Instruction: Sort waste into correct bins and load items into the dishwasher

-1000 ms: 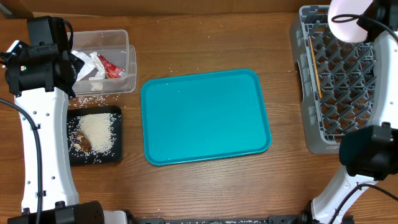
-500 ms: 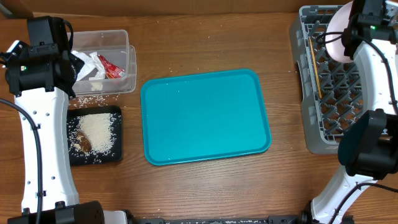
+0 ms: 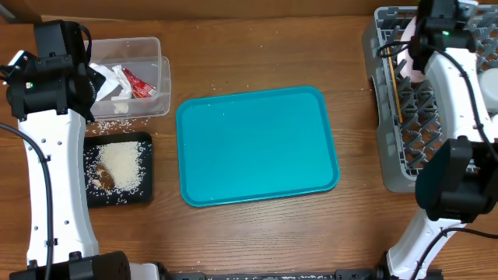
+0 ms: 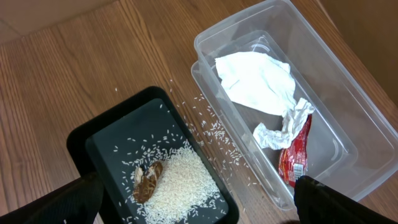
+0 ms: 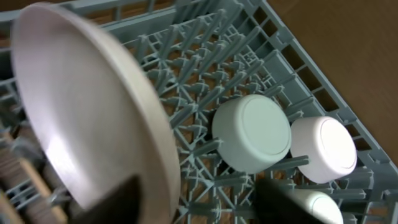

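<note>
The white plate stands on edge between the pegs of the grey dishwasher rack, and from above only a sliver of the plate shows beside my right arm. My right gripper is open and straddles the plate's rim, with a gap to its right finger. An upturned bowl and cup sit further in, and the chopsticks lie along the rack's left side. My left gripper hangs wide open above the black tray of rice and brown scraps. The clear tub holds the napkin and red wrapper.
An empty teal tray lies in the middle of the wooden table. Loose rice grains are scattered between the tub and the black tray. My right arm's base stands just in front of the rack.
My right gripper lowered the plate from flat above the rack to on edge among the pegs, then opened its jaws. The left arm has not moved.
</note>
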